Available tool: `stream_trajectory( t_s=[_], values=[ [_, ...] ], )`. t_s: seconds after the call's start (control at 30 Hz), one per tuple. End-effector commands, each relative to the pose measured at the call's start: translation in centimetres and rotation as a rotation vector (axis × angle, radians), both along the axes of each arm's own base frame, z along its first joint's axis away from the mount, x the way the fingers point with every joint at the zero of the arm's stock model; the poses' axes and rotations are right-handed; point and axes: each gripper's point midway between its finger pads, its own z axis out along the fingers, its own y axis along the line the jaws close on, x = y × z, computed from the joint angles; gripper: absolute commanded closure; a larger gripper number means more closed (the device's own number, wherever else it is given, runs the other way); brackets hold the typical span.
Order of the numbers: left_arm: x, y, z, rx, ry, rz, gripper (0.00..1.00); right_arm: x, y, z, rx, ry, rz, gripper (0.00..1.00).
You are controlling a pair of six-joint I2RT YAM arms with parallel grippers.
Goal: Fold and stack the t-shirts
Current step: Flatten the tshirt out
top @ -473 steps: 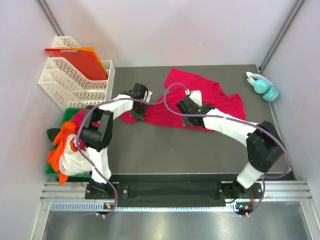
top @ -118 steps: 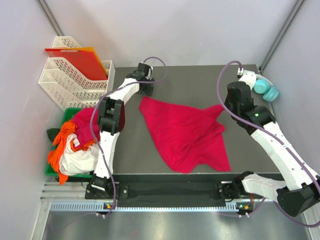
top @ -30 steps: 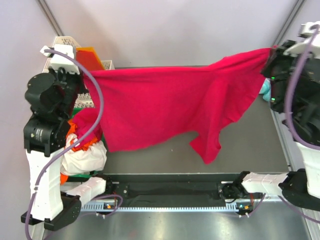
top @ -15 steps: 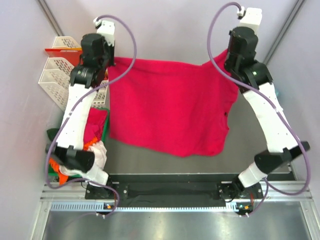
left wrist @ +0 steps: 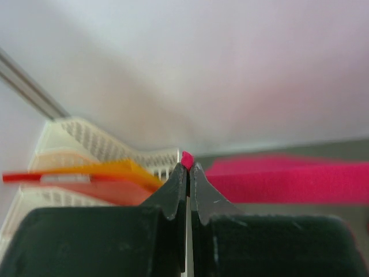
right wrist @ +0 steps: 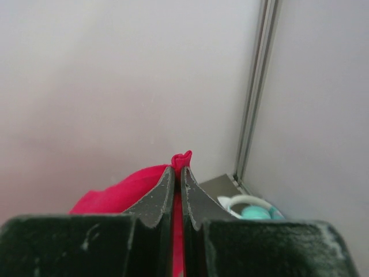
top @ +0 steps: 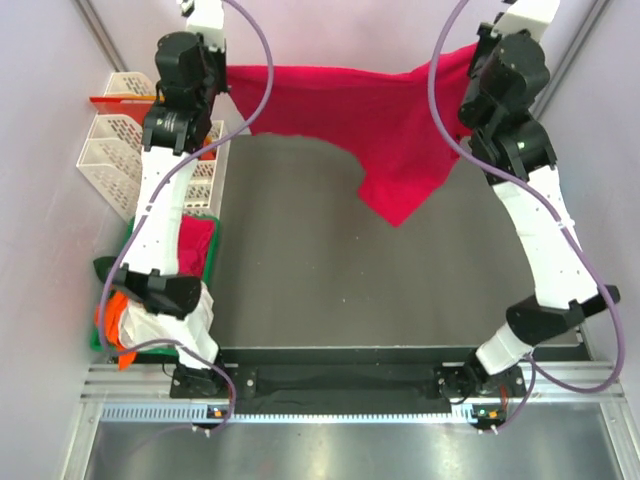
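Note:
A crimson-red t-shirt [top: 340, 95] hangs stretched between both raised grippers at the far side of the table, and its lower part droops to a point [top: 395, 212]. My left gripper [top: 222, 70] is shut on the shirt's left corner; in the left wrist view a bit of red cloth pokes out between the closed fingertips of the gripper [left wrist: 188, 164], and the shirt [left wrist: 288, 182] runs off to the right. My right gripper [top: 478, 50] is shut on the right corner, where cloth bunches at the tips of the gripper [right wrist: 178, 168]. More t-shirts, pinkish-red [top: 190, 250], orange [top: 108, 318] and white [top: 145, 320], lie piled at the left.
White stacked trays [top: 110, 150] hold a red-orange sheet [top: 115, 100] at the far left. The pile sits in a green bin [top: 216, 240]. Teal headphones [right wrist: 251, 209] lie at the far right corner. The dark table mat [top: 330, 290] lies below the hanging shirt.
Both arms have carried the stretched shirt farther toward the back wall. Its body has swung away, so less of it covers the table than half a second ago.

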Motion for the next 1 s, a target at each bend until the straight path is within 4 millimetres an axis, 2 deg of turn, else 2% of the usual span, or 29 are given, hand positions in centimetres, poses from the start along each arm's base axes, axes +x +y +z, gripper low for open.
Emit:
stream_trajectory(
  t_s=[0.0, 0.03, 0.07, 0.1, 0.13, 0.17, 0.2, 0.23, 0.27, 0.3, 0.33, 0.37, 0.4, 0.43, 0.47, 0.5, 0.53, 0.57, 0.63, 0.73, 0.8, 0.83, 0.87, 0.9, 0.93, 0.97],
  values=[
    [-5.1, 0.8, 0.5, -0.061, -0.033, -0.011, 1.00, -4.5, 0.2, -0.3, 0.008, -0.026, 0.006, 1.00],
    [-8.0, 1.0, 2.2, -0.078, -0.078, -0.030, 1.00, -5.4, 0.2, -0.3, 0.015, -0.043, 0.010, 1.00],
    [-8.5, 0.9, 0.2, -0.080, -0.035, -0.037, 1.00, -7.1, 0.3, -1.3, -0.006, -0.020, 0.014, 1.00],
    [-9.7, 1.1, 0.0, -0.083, -0.024, -0.041, 1.00, -8.1, 0.3, -1.6, -0.007, -0.019, 0.010, 1.00],
    [-12.0, 1.4, 1.0, -0.093, -0.044, -0.049, 1.00, -8.7, 0.5, -2.4, -0.014, -0.011, 0.009, 1.00],
    [-13.0, 1.4, 0.6, -0.094, -0.032, -0.061, 1.00, -11.1, 0.0, -1.7, -0.014, -0.017, 0.008, 1.00],
    [-14.1, 1.4, 0.5, -0.091, -0.025, -0.073, 1.00, -12.2, -0.1, -1.6, -0.018, -0.016, 0.008, 1.00],
    [-16.5, 1.7, 2.0, -0.096, -0.071, -0.086, 1.00, -13.4, 1.0, -1.0, 0.014, -0.045, 0.049, 1.00],
    [-17.6, 1.8, 2.6, -0.099, -0.088, -0.094, 1.00, -15.3, -0.5, -0.8, -0.014, -0.015, 0.008, 1.00],
    [-18.8, 2.0, 3.3, -0.100, -0.106, -0.099, 1.00, -16.3, -0.5, -0.5, -0.015, -0.010, 0.012, 1.00],
    [-20.8, 2.3, 4.4, -0.105, -0.140, -0.104, 1.00, -17.7, 0.3, 0.5, 0.068, -0.057, 0.074, 1.00],
    [-22.1, 2.3, 5.6, -0.103, -0.171, -0.120, 1.00, -18.7, -0.3, 0.5, -0.022, 0.007, 0.053, 1.00],
    [-23.3, 2.5, 6.5, -0.100, -0.198, -0.128, 1.00, -19.2, -0.1, 0.8, -0.024, 0.013, 0.070, 1.00],
    [-24.7, 2.7, 7.0, -0.095, -0.212, -0.133, 1.00, -20.3, -0.7, 1.9, -0.008, 0.004, 0.096, 1.00],
    [-26.0, 3.0, 8.3, -0.092, -0.244, -0.134, 1.00, -20.2, 0.5, 2.0, -0.033, 0.016, 0.108, 1.00],
    [-26.7, 3.2, 8.8, -0.092, -0.253, -0.128, 1.00, -20.5, 0.7, 2.5, -0.033, 0.008, 0.119, 1.00],
    [-27.2, 3.4, 9.0, -0.092, -0.251, -0.127, 1.00, -21.1, 0.1, 3.4, -0.004, -0.009, 0.131, 1.00],
    [-27.9, 3.5, 9.3, -0.086, -0.251, -0.126, 1.00, -20.8, 1.7, 3.8, -0.033, -0.023, 0.134, 1.00],
    [-28.6, 3.8, 9.3, -0.087, -0.254, -0.118, 1.00, -20.9, 2.1, 4.9, -0.018, -0.047, 0.140, 1.00],
    [-28.5, 3.8, 7.9, -0.094, -0.225, -0.114, 1.00, -20.5, 4.2, 5.3, -0.020, -0.084, 0.155, 1.00],
    [-27.9, 3.5, 6.4, -0.103, -0.185, -0.125, 1.00, -20.3, 4.4, 5.7, -0.028, -0.102, 0.169, 1.00],
    [-27.6, 3.4, 5.7, -0.106, -0.168, -0.125, 1.00, -19.8, 4.8, 5.2, 0.010, -0.117, 0.166, 1.00],
    [-26.6, 3.1, 4.1, -0.109, -0.125, -0.123, 1.00, -19.7, 3.8, 5.2, 0.039, -0.127, 0.158, 1.00],
    [-26.4, 3.0, 3.6, -0.116, -0.120, -0.123, 1.00, -19.0, 4.3, 4.6, -0.030, -0.095, 0.151, 1.00],
    [-25.9, 2.8, 2.7, -0.118, -0.100, -0.132, 1.00, -17.8, 4.1, 3.7, 0.050, -0.115, 0.127, 1.00],
    [-24.7, 2.4, 0.5, -0.120, -0.048, -0.132, 1.00, -17.6, 3.0, 3.7, 0.072, -0.132, 0.127, 1.00]
  ],
)
